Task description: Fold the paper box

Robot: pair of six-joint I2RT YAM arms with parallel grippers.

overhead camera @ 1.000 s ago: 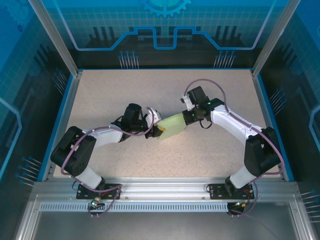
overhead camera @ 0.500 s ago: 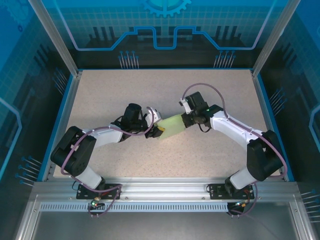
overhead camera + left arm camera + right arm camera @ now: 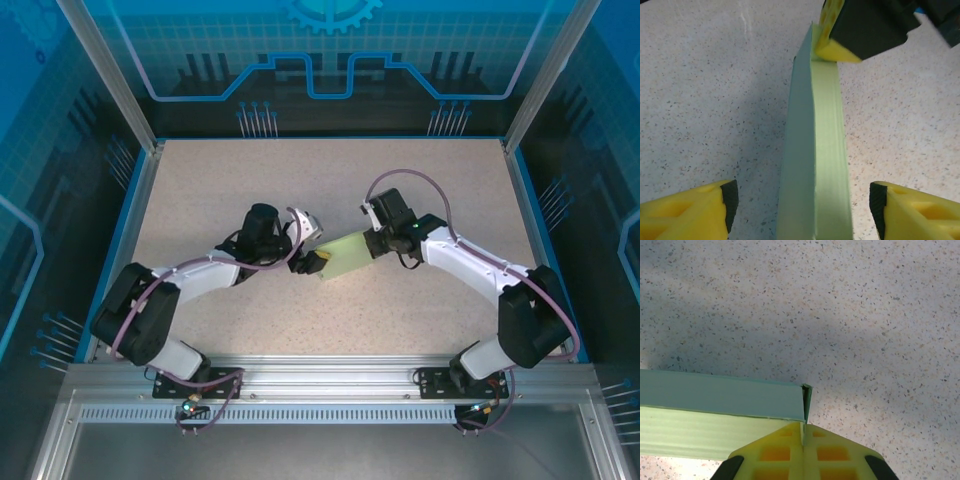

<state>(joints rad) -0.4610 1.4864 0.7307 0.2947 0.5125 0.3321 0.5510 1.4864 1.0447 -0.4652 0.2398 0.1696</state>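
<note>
The paper box (image 3: 345, 256) is a small pale mint-green flat rectangular box held just above the table's middle. My right gripper (image 3: 372, 243) is shut on its right end. In the right wrist view the yellow fingers (image 3: 803, 432) pinch a thin end flap (image 3: 806, 395) of the paper box (image 3: 715, 410). My left gripper (image 3: 308, 243) stands open around the box's left end. In the left wrist view the paper box (image 3: 815, 150) runs edge-up between the left fingertips (image 3: 727, 200), with gaps on both sides. The right gripper (image 3: 840, 47) shows at the box's far end.
The speckled beige table (image 3: 250, 180) has a blue raised rim (image 3: 120, 240) on the left, right and back. An aluminium rail (image 3: 330, 375) with both arm bases runs along the near edge.
My left gripper has opened and let go of the box's left end. The right arm has turned its gripper slightly, keeping the box about where it was.
</note>
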